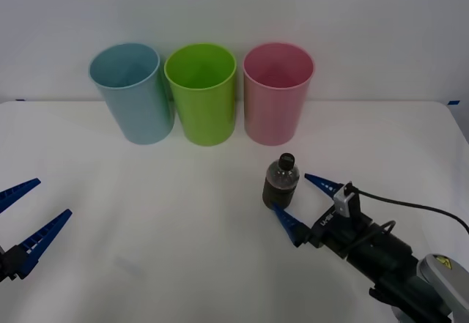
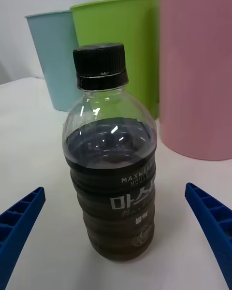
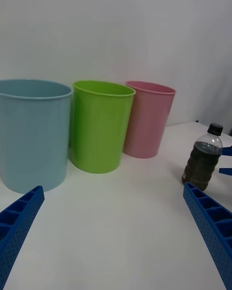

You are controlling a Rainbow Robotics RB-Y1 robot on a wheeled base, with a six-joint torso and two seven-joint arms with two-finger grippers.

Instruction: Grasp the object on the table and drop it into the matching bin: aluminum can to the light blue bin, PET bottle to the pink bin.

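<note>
A small PET bottle (image 1: 281, 183) (image 2: 112, 164) (image 3: 203, 156) with a black cap and dark contents stands upright on the white table (image 1: 183, 228), in front of the pink bin (image 1: 277, 93) (image 2: 198, 72) (image 3: 147, 118). My right gripper (image 1: 307, 201) (image 2: 116, 237) is open just in front of the bottle, one blue finger on each side of it, not touching. The light blue bin (image 1: 132, 92) (image 2: 54, 58) (image 3: 31, 133) stands at the far left of the row. My left gripper (image 1: 26, 217) (image 3: 113, 237) hangs open at the table's left edge, far from the bottle.
A lime green bin (image 1: 201, 92) (image 2: 121, 48) (image 3: 100, 124) stands between the blue and pink ones; the three form a row along the back of the table against a white wall. A black cable (image 1: 410, 207) trails from the right wrist.
</note>
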